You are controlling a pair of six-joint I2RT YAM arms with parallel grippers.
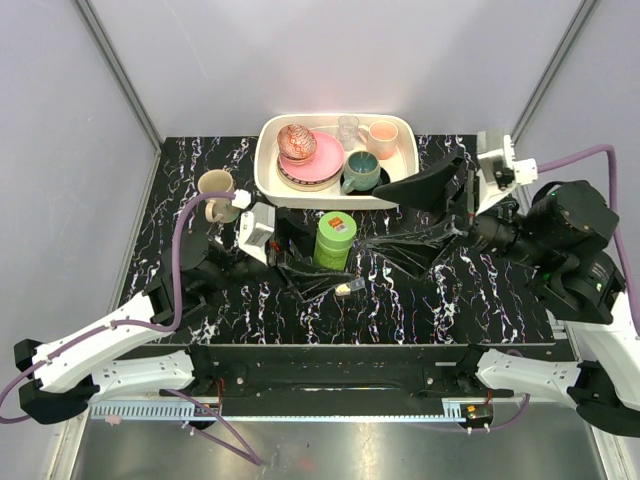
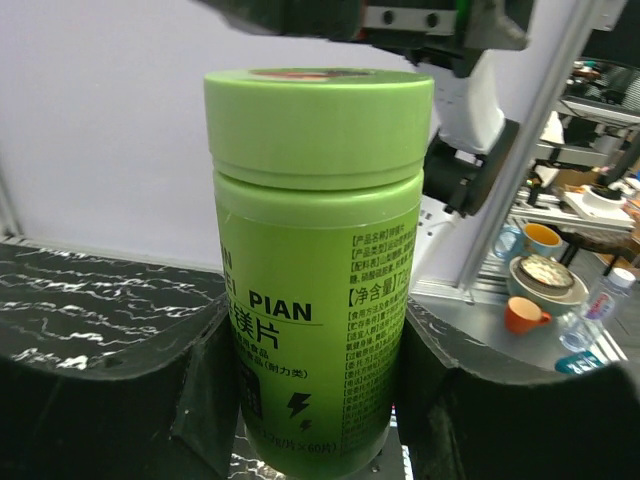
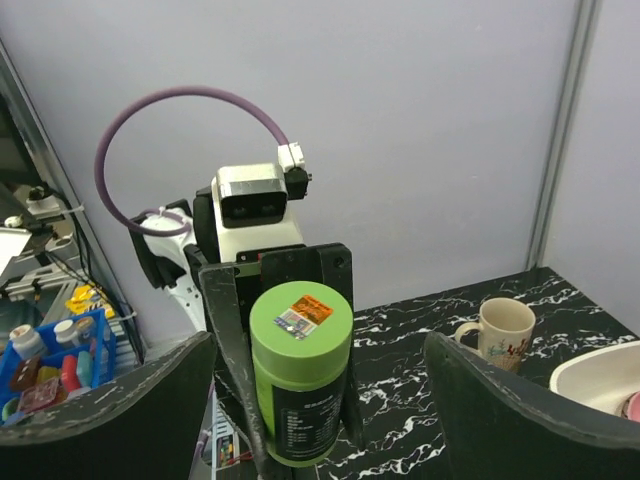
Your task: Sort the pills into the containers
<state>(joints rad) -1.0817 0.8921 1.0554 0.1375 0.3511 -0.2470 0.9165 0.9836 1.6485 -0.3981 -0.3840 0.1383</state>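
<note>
A green bottle with a lime lid is held upright above the table. My left gripper is shut on its lower body, and in the left wrist view the bottle fills the space between the black fingers. My right gripper stands open just right of the bottle without touching it. In the right wrist view the bottle is beyond the wide-spread fingers. The containers, a small pale strip, lie on the table just in front of the bottle. The pills are too small to make out.
A white tub at the back holds pink plates, a patterned bowl, a teal mug, a peach cup and a clear glass. A beige mug stands at the back left, also seen in the right wrist view.
</note>
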